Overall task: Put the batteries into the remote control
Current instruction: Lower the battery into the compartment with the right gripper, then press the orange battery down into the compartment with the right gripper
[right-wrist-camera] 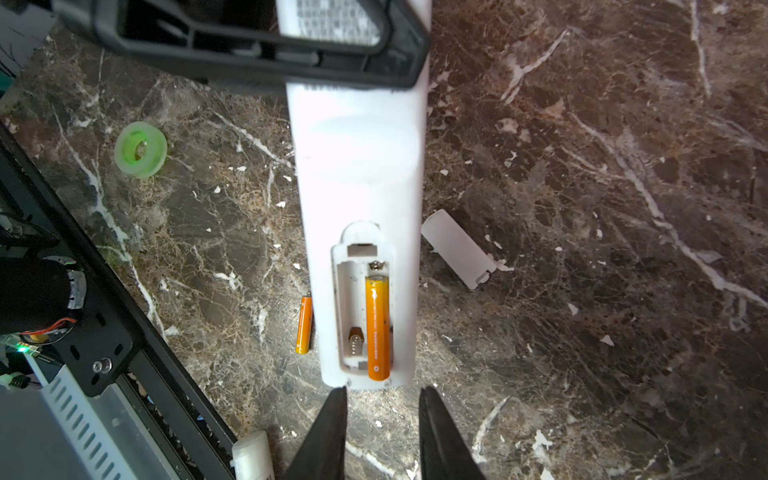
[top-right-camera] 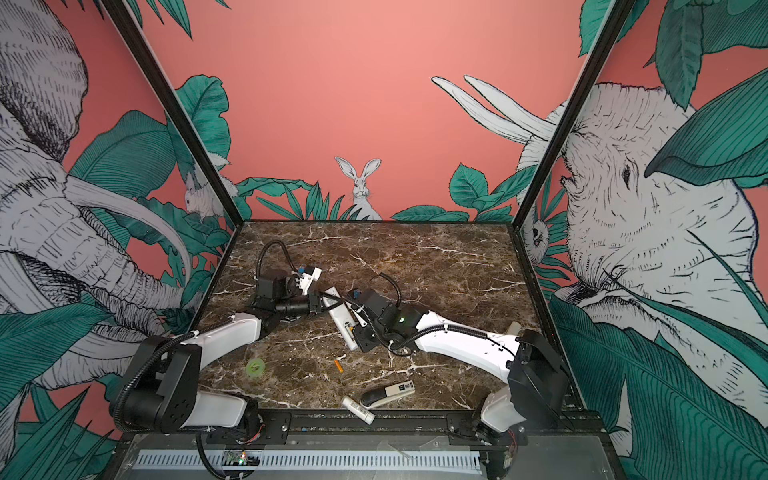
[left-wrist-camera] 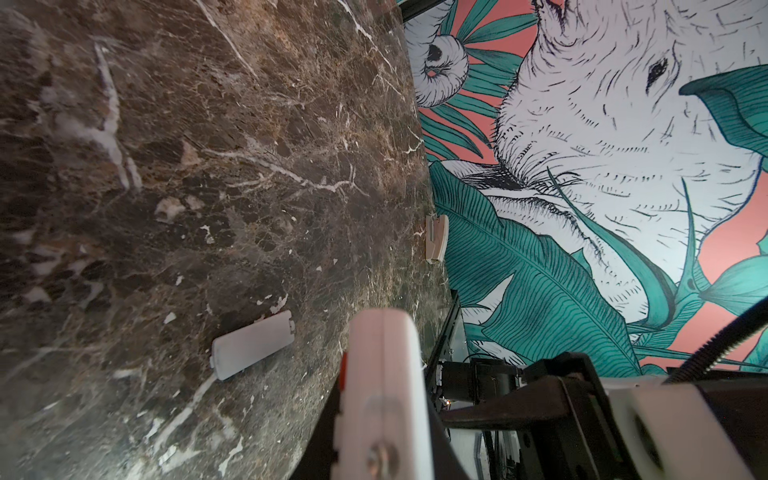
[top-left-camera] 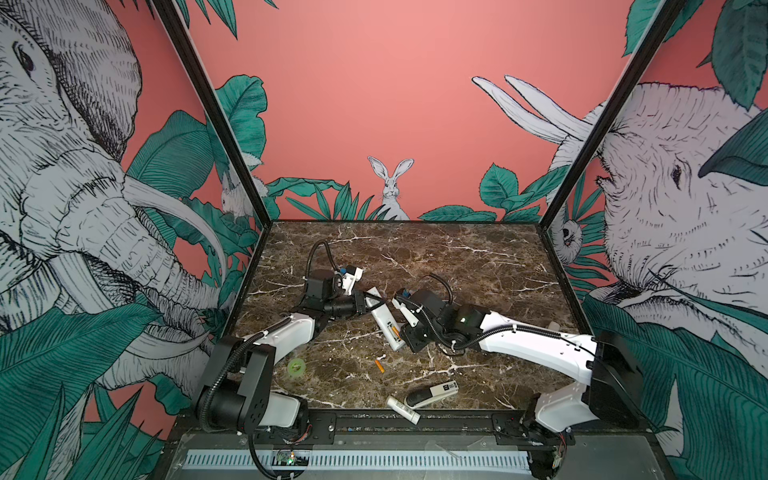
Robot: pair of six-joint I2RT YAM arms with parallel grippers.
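The remote control point(right-wrist-camera: 357, 166) is held up off the table, back-up, its battery bay uncovered. One of the batteries point(right-wrist-camera: 378, 328), orange, sits in one slot of the bay; the slot beside it shows a bare spring. The other battery point(right-wrist-camera: 304, 325) lies loose on the marble, and shows in both top views point(top-left-camera: 379, 365) point(top-right-camera: 338, 366). My left gripper point(top-left-camera: 369, 300) is shut on the remote's far end point(left-wrist-camera: 386, 374). My right gripper point(right-wrist-camera: 382, 392) hovers just off the remote's bay end, open, with nothing between its fingers.
The white battery cover point(right-wrist-camera: 457, 249) lies on the marble. A green ring point(top-left-camera: 296, 368) sits front left. A stubby black-and-white device point(top-left-camera: 432, 392) and a white labelled tube point(top-left-camera: 402, 409) lie by the front edge. A beige piece point(left-wrist-camera: 436, 239) rests at the right wall.
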